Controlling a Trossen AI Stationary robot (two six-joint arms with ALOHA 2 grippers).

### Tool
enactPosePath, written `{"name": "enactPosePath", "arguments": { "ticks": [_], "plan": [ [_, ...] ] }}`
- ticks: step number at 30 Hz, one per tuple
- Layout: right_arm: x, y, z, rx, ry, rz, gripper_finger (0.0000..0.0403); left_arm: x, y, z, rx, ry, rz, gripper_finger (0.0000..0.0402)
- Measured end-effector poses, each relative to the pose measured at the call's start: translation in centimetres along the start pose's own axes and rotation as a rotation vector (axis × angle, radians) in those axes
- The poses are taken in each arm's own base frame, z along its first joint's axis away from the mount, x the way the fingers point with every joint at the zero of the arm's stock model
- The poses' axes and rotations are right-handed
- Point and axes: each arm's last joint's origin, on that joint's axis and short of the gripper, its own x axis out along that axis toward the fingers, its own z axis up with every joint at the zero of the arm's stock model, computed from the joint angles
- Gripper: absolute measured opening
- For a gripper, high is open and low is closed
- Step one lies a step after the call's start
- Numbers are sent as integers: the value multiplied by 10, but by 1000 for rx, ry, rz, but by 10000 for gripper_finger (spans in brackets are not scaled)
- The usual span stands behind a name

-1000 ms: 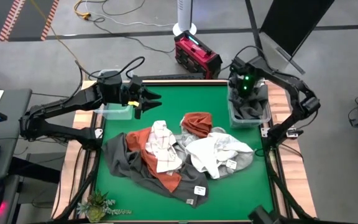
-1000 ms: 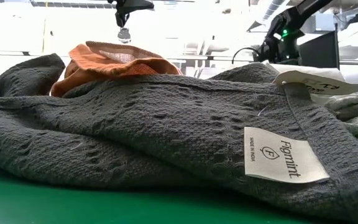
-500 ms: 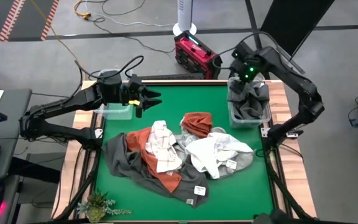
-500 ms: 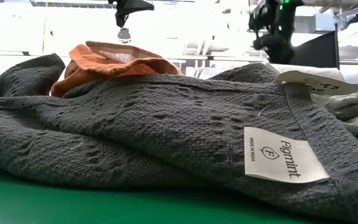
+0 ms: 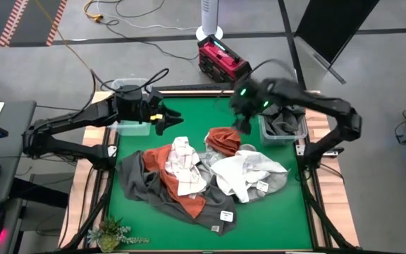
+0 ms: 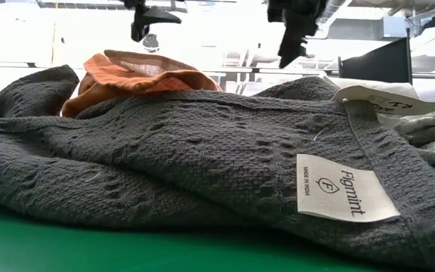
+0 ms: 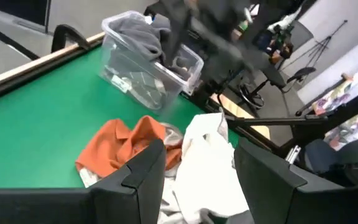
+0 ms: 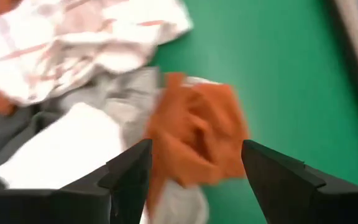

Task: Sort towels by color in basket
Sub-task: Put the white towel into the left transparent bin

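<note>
Green bench [image 5: 189, 226] is carrying the towels [image 5: 203, 176] in a loose heap at its middle: dark grey [image 5: 136, 185], rust orange [image 5: 189, 203], white with grey checks [image 5: 183, 166], plain white [image 5: 242, 173] and a second rust-orange towel [image 5: 223, 140] toward the far side. Clear bin [image 5: 282, 125] at the right far corner is holding a grey towel [image 5: 285, 120]; another clear bin [image 5: 134, 125] is sitting at the left. Right claw [image 5: 244, 121] is hanging released and empty well above the far orange towel. Left claw [image 5: 168, 116] is hovering partly spread, empty, near the left bin.
</note>
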Motion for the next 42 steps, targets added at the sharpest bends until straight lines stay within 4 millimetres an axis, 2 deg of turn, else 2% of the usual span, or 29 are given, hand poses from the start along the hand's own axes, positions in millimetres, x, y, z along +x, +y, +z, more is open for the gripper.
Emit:
{"name": "enactPosePath", "arguments": {
  "ticks": [2,5,10,14,17,20,23,28,31,38,40,42],
  "plan": [
    [16,18,6,-36,13,14,286,-3,-4,-1,9,-18,16,180],
    [35,34,10,-55,37,25,286,-12,-12,-2,17,-45,35,180],
    [69,42,11,-41,128,-29,286,-36,-33,-3,39,-91,57,180],
    [88,44,7,-49,209,-93,286,-57,-45,-9,47,-121,83,180],
    [93,50,7,-22,214,-94,286,-68,-50,-13,34,-120,81,180],
    [84,65,9,-12,148,-74,286,-75,-54,-18,26,-96,55,180],
    [74,85,9,-54,103,-41,286,-76,-58,-24,39,-47,35,180],
    [74,117,-5,-171,183,31,286,-71,-64,-31,29,5,12,180],
    [82,133,-12,-213,239,44,285,-70,-67,-33,8,10,-1,180],
    [116,159,-21,-206,326,90,284,-71,-71,-31,-19,-16,-40,180],
    [128,166,-26,-226,353,65,275,-72,-71,-30,-20,-17,-50,180],
    [138,171,-31,-250,379,22,247,-73,-71,-30,-13,-20,-52,180]
  ]
}}
